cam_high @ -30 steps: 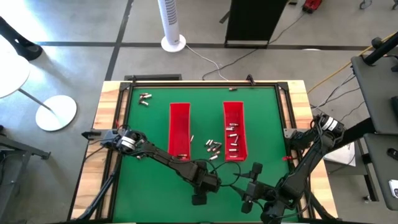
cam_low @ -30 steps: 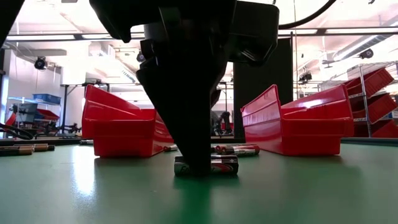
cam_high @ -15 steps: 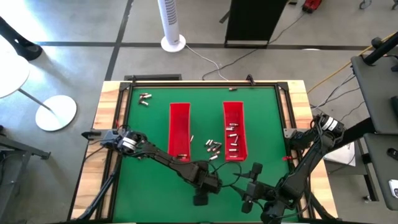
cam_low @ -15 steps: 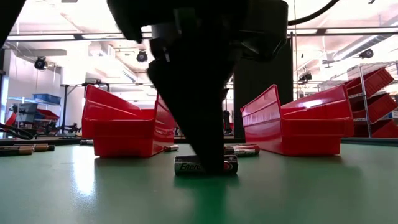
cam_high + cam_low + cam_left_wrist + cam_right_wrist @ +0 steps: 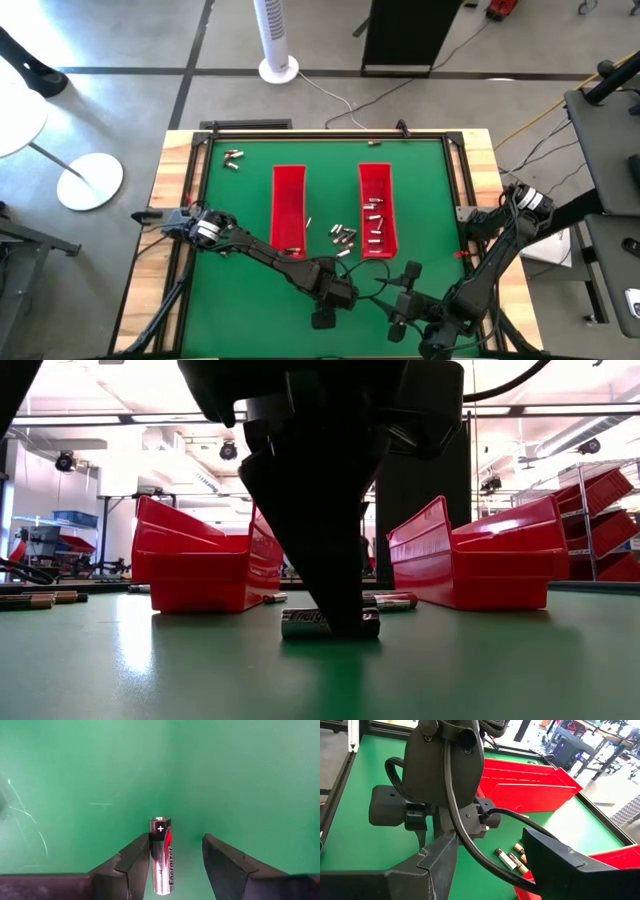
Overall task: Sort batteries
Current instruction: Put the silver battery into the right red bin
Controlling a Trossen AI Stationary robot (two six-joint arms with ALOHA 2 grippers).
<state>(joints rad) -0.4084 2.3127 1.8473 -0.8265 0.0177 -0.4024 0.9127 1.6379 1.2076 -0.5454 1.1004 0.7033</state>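
My left gripper (image 5: 175,857) is open and points down at the green mat near the table's near edge (image 5: 322,318). One silvery battery with a black and red end (image 5: 161,857) lies flat between its fingers, seen in the low view under the dark gripper (image 5: 330,623). More batteries lie loose between the two red trays (image 5: 343,237), some in the right tray (image 5: 375,222), and a few by the far left corner (image 5: 233,157). My right gripper (image 5: 490,855) waits open by the near edge (image 5: 400,322). My left gripper stands over the battery from above, pointing down, one finger on each long side. One finger (image 5: 137,857) lies against the battery's side (image 5: 156,862); the other finger (image 5: 220,860) stands apart from it. The battery lies flat on the mat.
Two long red trays stand side by side in the middle of the mat, the left tray (image 5: 289,205) and the right tray (image 5: 377,200). A raised frame (image 5: 320,134) borders the mat. Bare green mat (image 5: 240,300) spreads around the left gripper.
In the low view my left gripper has shifted a little toward the table's right above the battery, staying low over it. The battery has stayed about where it was.
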